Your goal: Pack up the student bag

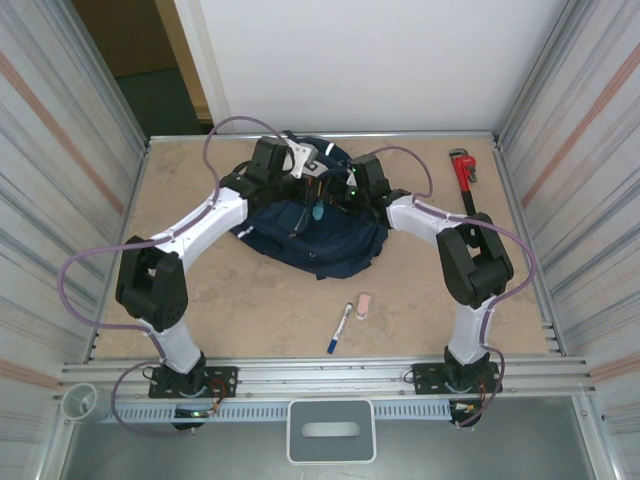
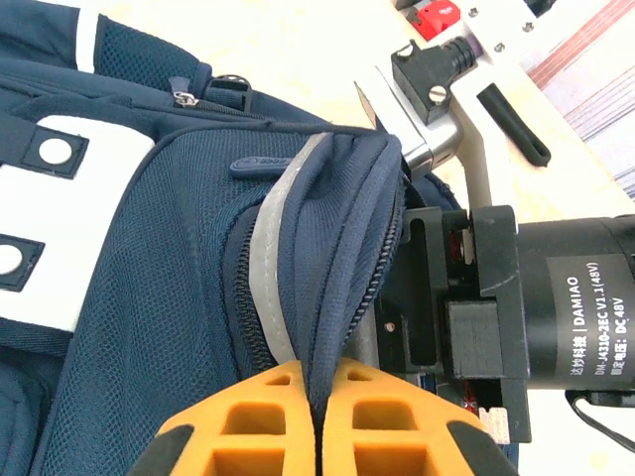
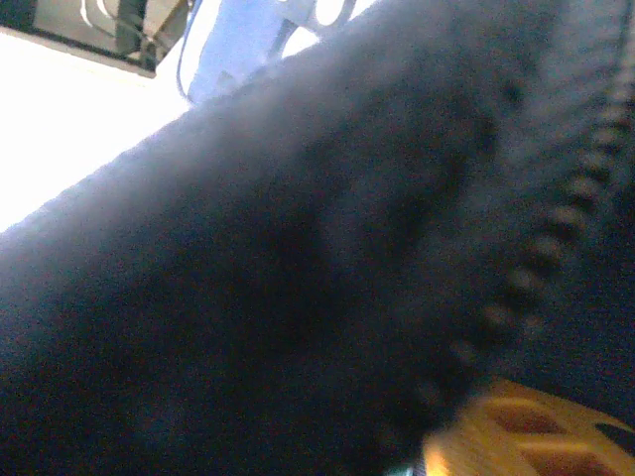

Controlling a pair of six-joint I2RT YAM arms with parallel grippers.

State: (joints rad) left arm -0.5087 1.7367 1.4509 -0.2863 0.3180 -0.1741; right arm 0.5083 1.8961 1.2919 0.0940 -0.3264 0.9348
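Note:
The navy student bag point(image 1: 315, 235) lies at the middle back of the table, with both arms reaching onto its top. My left gripper point(image 2: 317, 372) is shut on a fold of the bag's fabric point(image 2: 347, 248) beside an open zipper and a grey stripe. In the top view this gripper point(image 1: 300, 185) sits at the bag's upper edge. My right gripper point(image 1: 355, 190) is pressed against the bag just to the right of it. Blurred dark cloth point(image 3: 298, 278) hides its jaws. One orange finger point(image 3: 536, 436) shows at the bottom right.
A red pipe wrench point(image 1: 463, 172) lies at the back right. A blue-capped marker point(image 1: 339, 327) and a pink eraser point(image 1: 364, 304) lie in front of the bag. Striped curtains close in both sides of the table.

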